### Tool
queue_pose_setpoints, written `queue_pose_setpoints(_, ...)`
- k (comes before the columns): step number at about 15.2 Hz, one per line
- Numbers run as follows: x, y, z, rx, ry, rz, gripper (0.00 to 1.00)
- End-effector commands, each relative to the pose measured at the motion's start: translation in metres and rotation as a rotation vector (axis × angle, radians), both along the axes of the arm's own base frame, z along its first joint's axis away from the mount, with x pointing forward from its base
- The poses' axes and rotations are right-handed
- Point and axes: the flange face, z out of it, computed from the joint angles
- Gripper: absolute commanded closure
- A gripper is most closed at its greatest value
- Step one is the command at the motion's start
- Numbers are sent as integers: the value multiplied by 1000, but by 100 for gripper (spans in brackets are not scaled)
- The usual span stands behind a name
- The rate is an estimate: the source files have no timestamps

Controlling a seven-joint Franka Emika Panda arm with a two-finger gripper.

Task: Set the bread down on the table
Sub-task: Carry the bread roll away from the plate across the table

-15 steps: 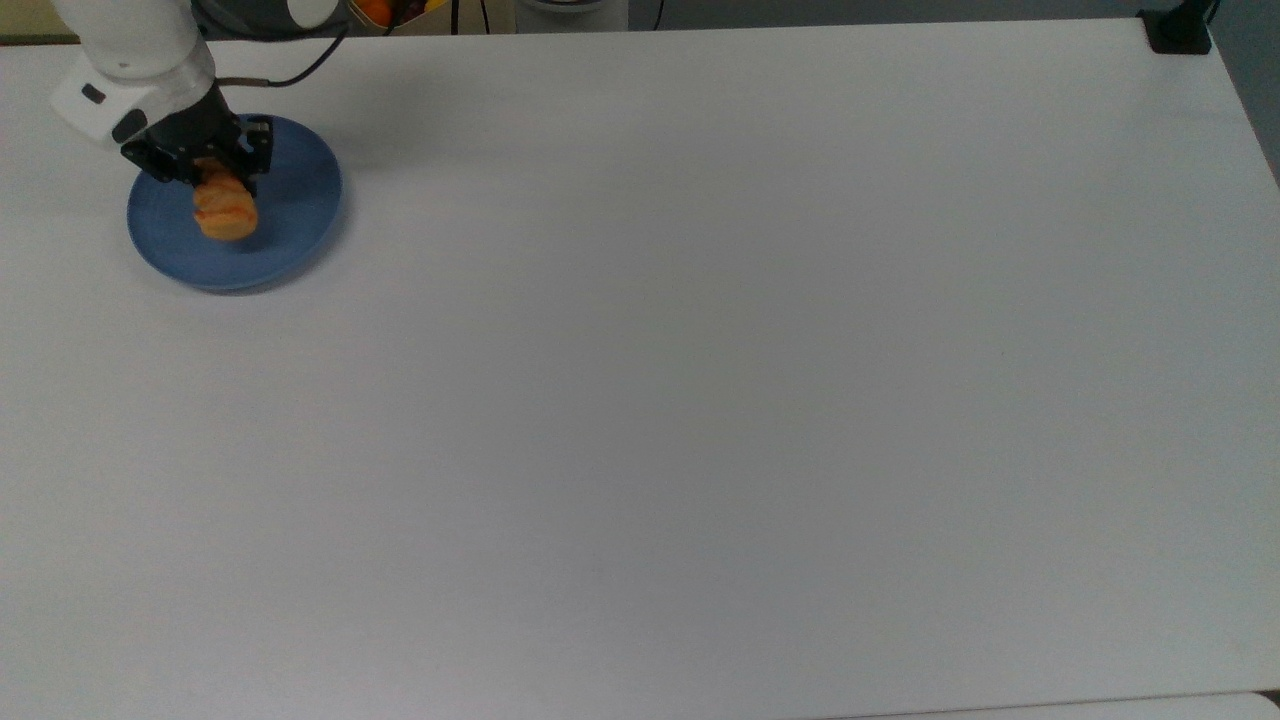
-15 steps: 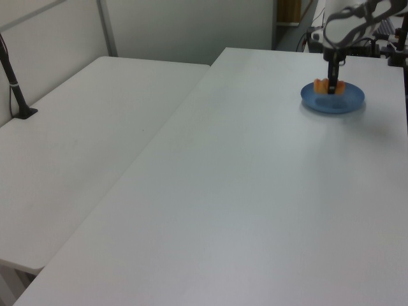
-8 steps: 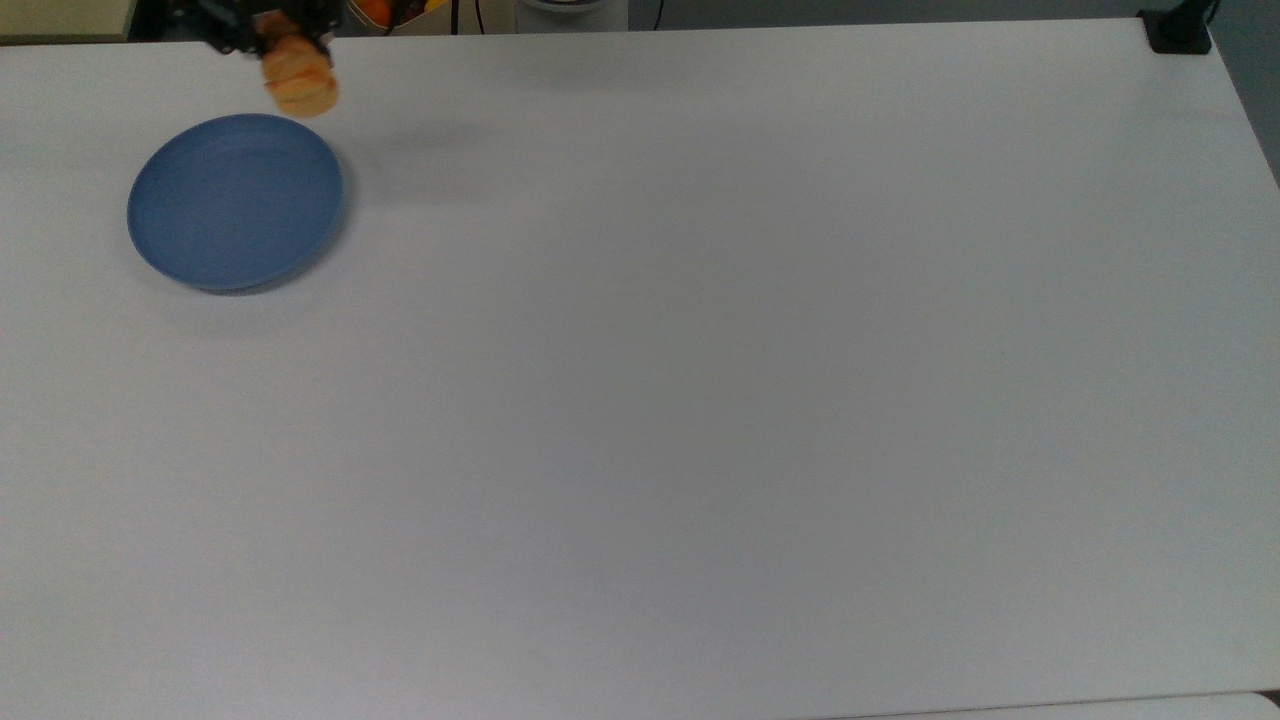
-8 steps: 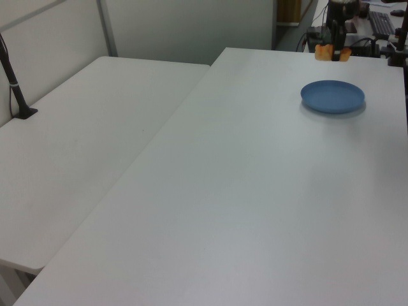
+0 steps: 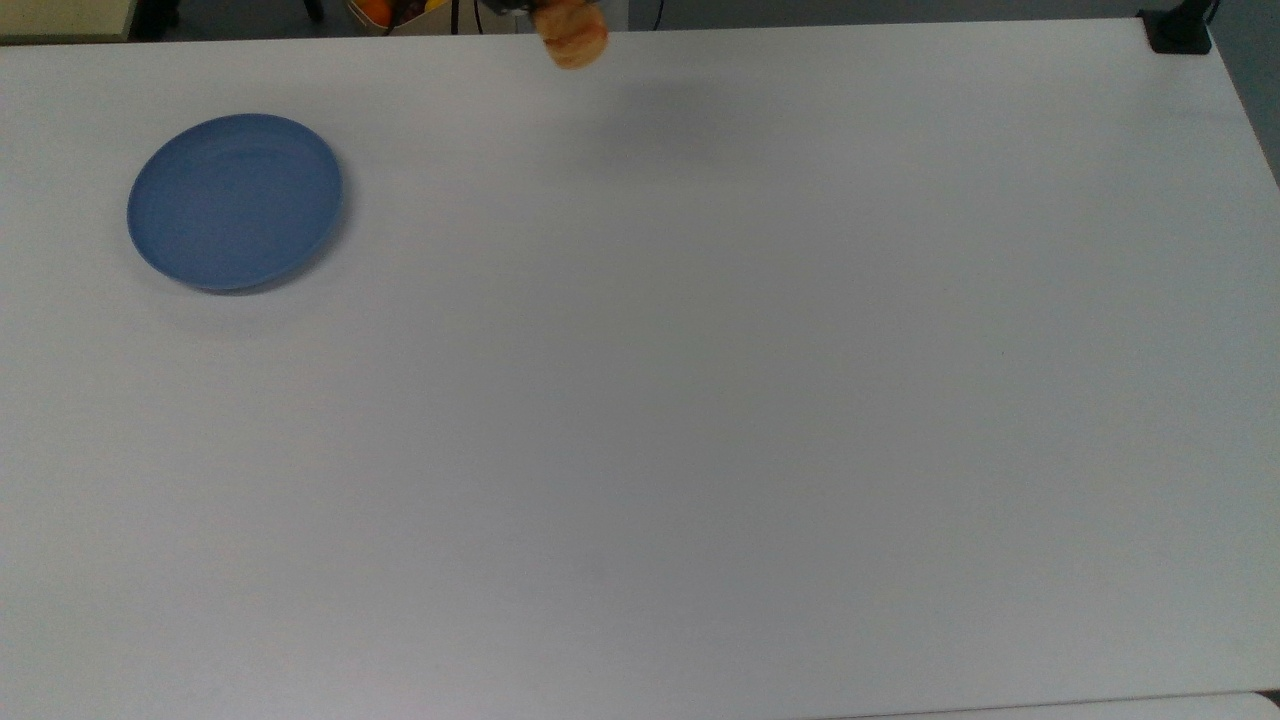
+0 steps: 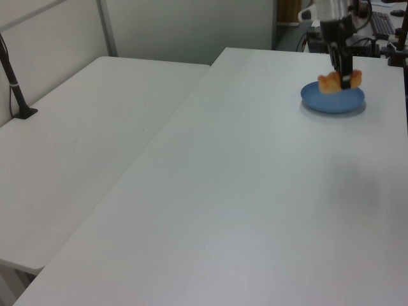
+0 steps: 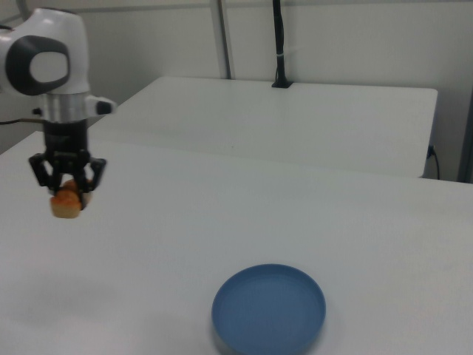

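My gripper hangs in the air above the white table, shut on the bread, a small golden-orange roll. In the top view the bread sits at the upper edge, well to the right of the blue plate. In the left view the gripper and bread appear in front of the plate. The plate holds nothing. A faint shadow lies on the table below the bread.
A second white table adjoins the first along one long side. A black post stands on its far edge, and a black clamp sits at the top view's upper right corner. Orange items lie beyond the table.
The gripper lifted the bread off the blue plate, rose, then carried it toward the top view's right along the upper edge. The plate stayed where it was.
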Motion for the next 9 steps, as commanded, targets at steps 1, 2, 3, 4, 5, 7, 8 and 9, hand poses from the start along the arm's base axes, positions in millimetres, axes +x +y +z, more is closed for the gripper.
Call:
queue_pose_setpoints(1,-18,74,-18,-13,64,-15,54)
queue_pose_setpoints(2,-21,92,-27,-11,85,-24,54)
queue_pose_setpoints(3,-26,113,-37,-17,101,-25,54)
queue_pose_setpoints(4,-28,130,-49,-27,109,-29,54)
queue_pose_setpoints(5,-29,148,-59,-33,95,-40,53)
queue_pose_setpoints(7,-35,182,-86,-43,81,-53,53)
queue_pose_setpoints(8,-37,196,-97,-33,59,-45,53)
queue_pose_setpoints(9,-40,208,-107,-25,38,-44,53)
